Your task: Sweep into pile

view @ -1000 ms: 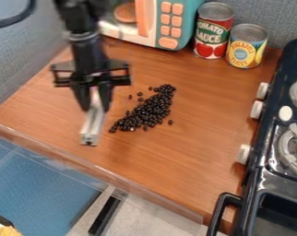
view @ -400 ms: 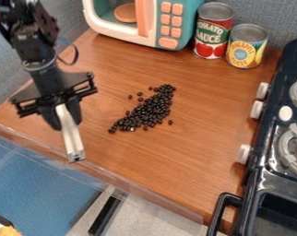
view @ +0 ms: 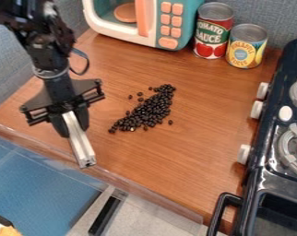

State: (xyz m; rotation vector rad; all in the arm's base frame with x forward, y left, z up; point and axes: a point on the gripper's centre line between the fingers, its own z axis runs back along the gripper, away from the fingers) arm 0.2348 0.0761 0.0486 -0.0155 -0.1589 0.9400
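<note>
You're between strokes, I'd say: gripper (view: 71,127) has the bar (view: 80,144) clamped, fingers apart only by approx the bar's thickness, nothing else in hold. Bar's well apart from the beans (view: 148,110), on their left-edge side, far end by the front edge of the worktop (view: 188,143). Can't tell if the tip touches down.

Beans sit mid-worktop, about midway between the left edge and the stove (view: 262,175) side. Part-done imo: one main heap, but stretched, w/ a thin tail at the front end and a few strays, mostly on the left-edge side nr the back end, plus one on the stove side.

Next: you need the bar low and flat-on past one end of the streak, then a short push along its length toward the middle. Front tail looks the easier end from where you are. Then nudge the strays in. Go easy, beans will prob roll or slip round the bar ends if you push fast.

Orientation: beans' long axis runs front-to-back, roughly parallel to the left edge; thin end points at the front edge, other end at the back, toward the cans (view: 230,42). Bar slants down from gripper, free end pointing at the front edge.
</note>
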